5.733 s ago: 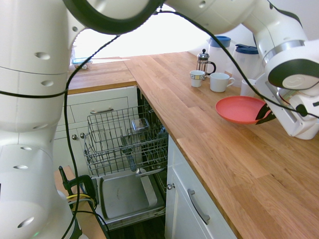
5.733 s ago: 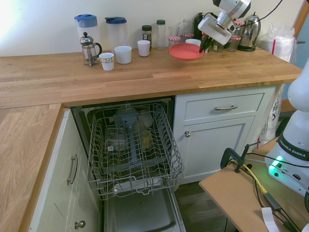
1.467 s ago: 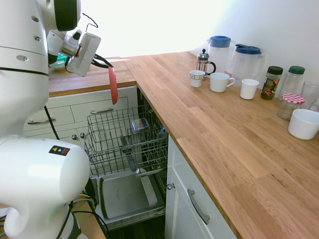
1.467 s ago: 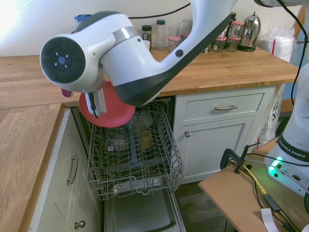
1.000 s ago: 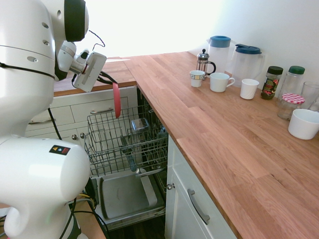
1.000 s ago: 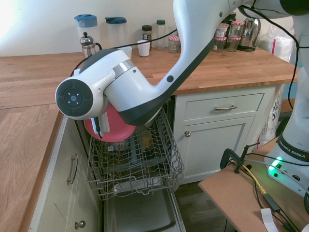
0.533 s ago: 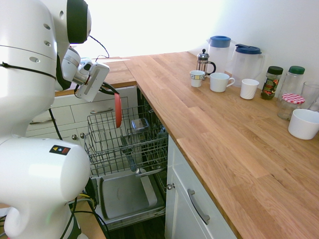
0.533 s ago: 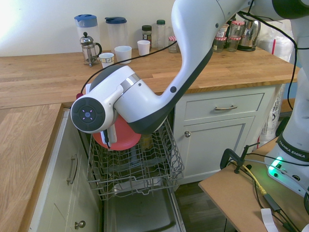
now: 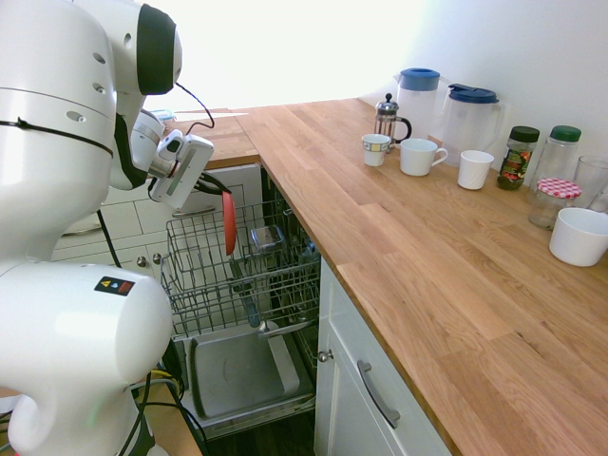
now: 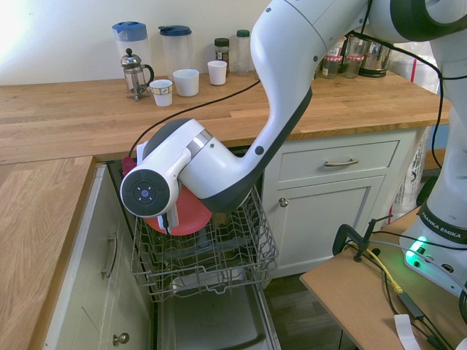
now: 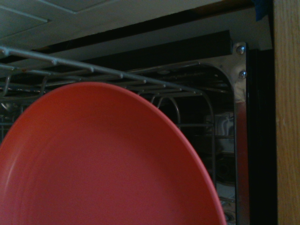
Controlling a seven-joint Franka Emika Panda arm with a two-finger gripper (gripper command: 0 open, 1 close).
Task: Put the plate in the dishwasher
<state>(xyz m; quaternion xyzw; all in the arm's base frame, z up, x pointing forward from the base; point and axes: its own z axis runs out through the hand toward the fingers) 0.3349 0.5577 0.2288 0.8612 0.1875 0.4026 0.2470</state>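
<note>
So I've got the plate (image 9: 229, 222) pinched by its rim in my gripper (image 9: 220, 191), fingers clamped tight on it. It's standing on edge, upright, right over the pulled-out wire rack (image 9: 275, 285) of the dishwasher (image 9: 249, 370), toward the back half of the rack. From the other side, its lower edge sits down among the rack's top wires (image 10: 219, 251), but I can't tell whether it touches them. The wrist view is mostly coral plate (image 11: 103, 164) with the rack wires behind it. Up on the wooden counter (image 9: 399, 247) above the rack, well away from it: white mugs (image 9: 418, 157), a French press (image 9: 388, 118), two jugs (image 9: 467, 114).
</note>
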